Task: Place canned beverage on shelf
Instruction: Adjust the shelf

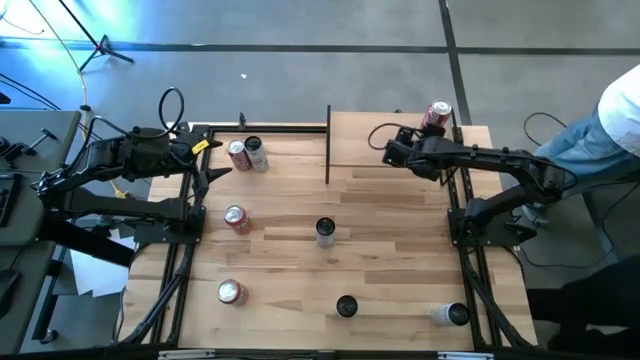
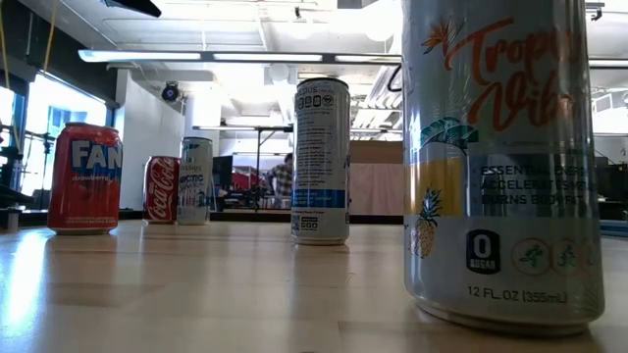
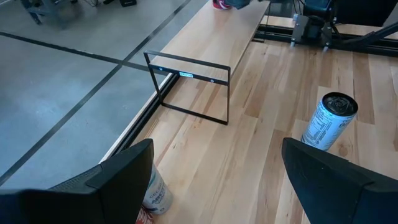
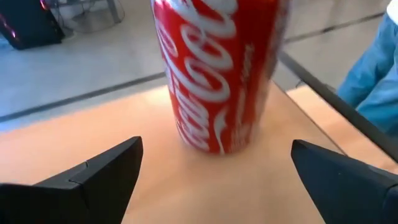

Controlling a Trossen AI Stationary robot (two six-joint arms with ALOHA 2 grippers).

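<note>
A red Coca-Cola can [image 4: 217, 74] stands upright on its base on the light-wood shelf [image 1: 380, 140], at the shelf's far right corner [image 1: 437, 114]. My right gripper [image 4: 217, 174] is open just short of the can. One finger is off to each side of it, and neither touches it. In the high view this gripper [image 1: 425, 136] sits over the shelf's right part. My left gripper [image 3: 211, 180] is open and holds nothing. It hangs above the table's far left [image 1: 207, 160], facing the shelf's black frame [image 3: 189, 78].
Several more cans stand on the tabletop: a pair at the far left [image 1: 247, 153], a red one [image 1: 237, 218], a tall one in the middle [image 1: 325, 231] and others near the front edge [image 1: 346, 306]. A person in jeans [image 1: 612, 125] stands beyond the right edge.
</note>
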